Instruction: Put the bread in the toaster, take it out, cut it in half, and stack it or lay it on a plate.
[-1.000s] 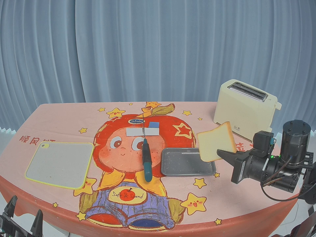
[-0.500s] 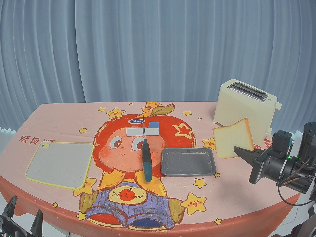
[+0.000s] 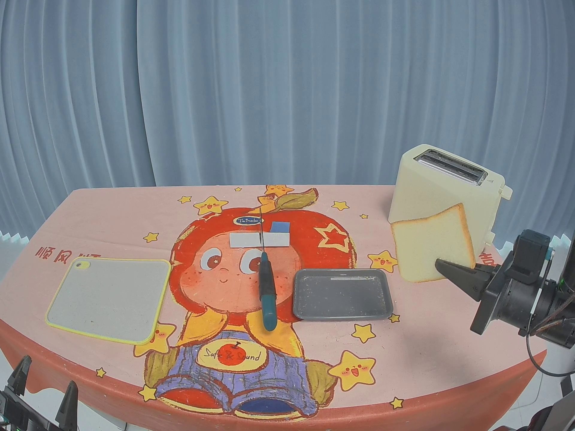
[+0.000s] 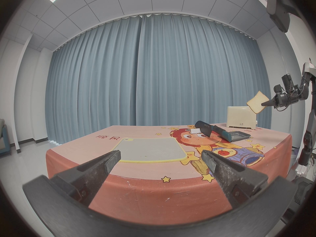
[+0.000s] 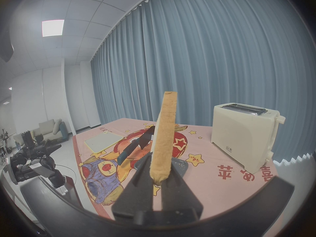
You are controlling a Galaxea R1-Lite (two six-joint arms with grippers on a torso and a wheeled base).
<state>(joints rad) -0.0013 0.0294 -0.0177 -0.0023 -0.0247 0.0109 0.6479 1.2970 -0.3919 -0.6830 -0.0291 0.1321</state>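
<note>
A slice of bread [image 3: 436, 244] hangs upright in the air just in front of the cream toaster [image 3: 446, 179], held by its lower edge in my right gripper [image 3: 446, 266], which is shut on it. The right wrist view shows the bread [image 5: 164, 138] edge-on between the two black fingers, with the toaster [image 5: 244, 135] beyond it. A knife [image 3: 266, 285] with a teal handle lies mid-table beside a grey plate [image 3: 342, 311]. My left gripper [image 4: 161, 163] is open, low before the table's front left edge, holding nothing.
A grey cutting board [image 3: 108, 298] with a yellow-green rim lies at the table's left. White and blue cards [image 3: 259, 238] lie behind the knife. The toaster's slots [image 3: 450, 166] face up at the table's far right corner. Blue curtains hang behind the table.
My right gripper has carried the bread to the right and slightly back, from above the plate's right end to just in front of the toaster. The left arm has stayed still.
</note>
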